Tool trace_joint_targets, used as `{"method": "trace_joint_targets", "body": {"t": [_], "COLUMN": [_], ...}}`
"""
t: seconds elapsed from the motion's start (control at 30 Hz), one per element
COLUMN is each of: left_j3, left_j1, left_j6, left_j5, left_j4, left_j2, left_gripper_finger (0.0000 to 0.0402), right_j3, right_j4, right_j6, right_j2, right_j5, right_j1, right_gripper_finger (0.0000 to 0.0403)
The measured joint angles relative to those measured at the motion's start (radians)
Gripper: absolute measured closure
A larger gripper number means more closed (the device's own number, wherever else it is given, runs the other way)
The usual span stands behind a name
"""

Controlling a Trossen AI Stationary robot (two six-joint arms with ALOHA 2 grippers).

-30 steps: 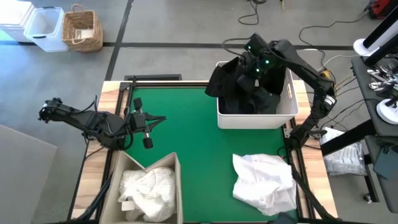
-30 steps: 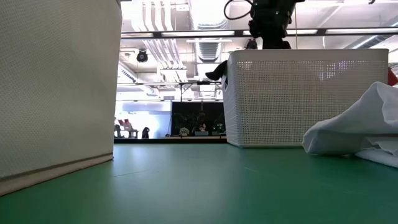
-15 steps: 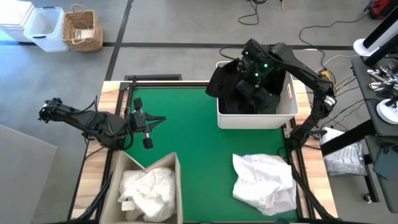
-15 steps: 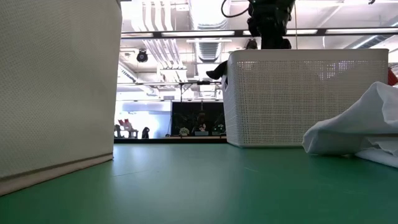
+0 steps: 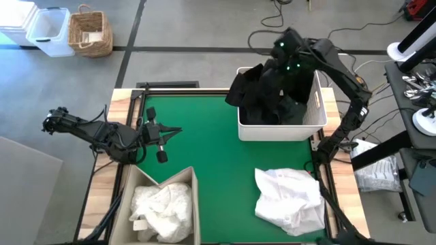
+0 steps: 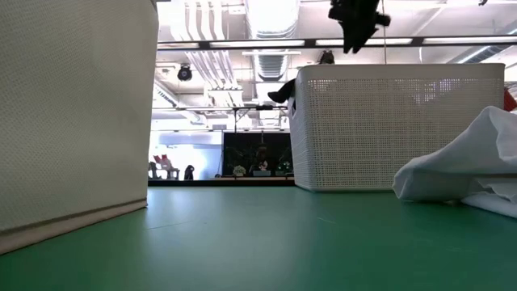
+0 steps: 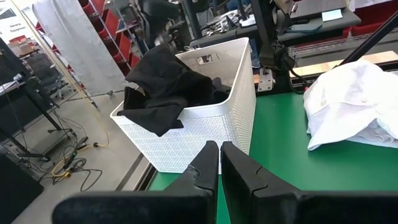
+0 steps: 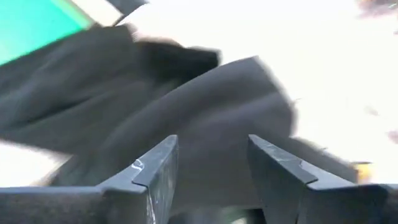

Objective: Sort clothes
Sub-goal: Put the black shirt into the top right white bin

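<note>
Black clothes (image 5: 267, 95) fill the white plastic basket (image 5: 317, 119) at the table's far right, and one hangs over its left rim (image 7: 152, 102). My right gripper (image 8: 211, 149) is open above them, slanting down, with nothing between its fingers; in the low view it (image 6: 353, 36) is clear above the basket's rim. A heap of white clothes (image 5: 289, 197) lies on the green mat at the near right. More white clothes (image 5: 163, 204) lie in the beige bin. My left gripper (image 7: 219, 165) is shut and holds nothing, over the table's left side (image 5: 163, 134).
The beige fabric bin (image 5: 192, 178) stands at the near left edge. The green mat (image 5: 204, 143) lies bare between bin, basket and white heap. Off the table, on the floor at far left, stand a wicker basket (image 5: 90, 32) and a plastic box (image 5: 49, 30).
My right gripper has risen out of the white basket, moved a little toward the far edge and tipped. The black clothes stay in the basket.
</note>
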Motion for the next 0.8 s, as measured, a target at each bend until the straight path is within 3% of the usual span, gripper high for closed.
{"method": "trace_joint_targets", "body": {"t": [0.1, 0.17, 0.63, 0.8], "left_j3": [0.0, 0.0, 0.0, 0.0], "left_j1": [0.0, 0.0, 0.0, 0.0], "left_j6": [0.0, 0.0, -0.001, -0.005], "left_j5": [0.0, 0.0, 0.0, 0.0], "left_j4": [0.0, 0.0, 0.001, -0.008], "left_j2": [0.0, 0.0, 0.0, 0.0], "left_gripper_finger": [0.0401, 0.0401, 0.0401, 0.0401], "right_j3": [0.05, 0.074, 0.075, 0.075], "right_j4": [0.025, 0.035, 0.066, 0.105], "right_j6": [-0.027, -0.052, -0.127, -0.14], "right_j2": [0.0, 0.003, 0.121, 0.181], "right_j5": [0.178, 0.235, 0.235, 0.235], "right_j1": [-0.008, -0.026, -0.175, -0.189], "right_gripper_finger": [0.0233, 0.0245, 0.0383, 0.039]}}
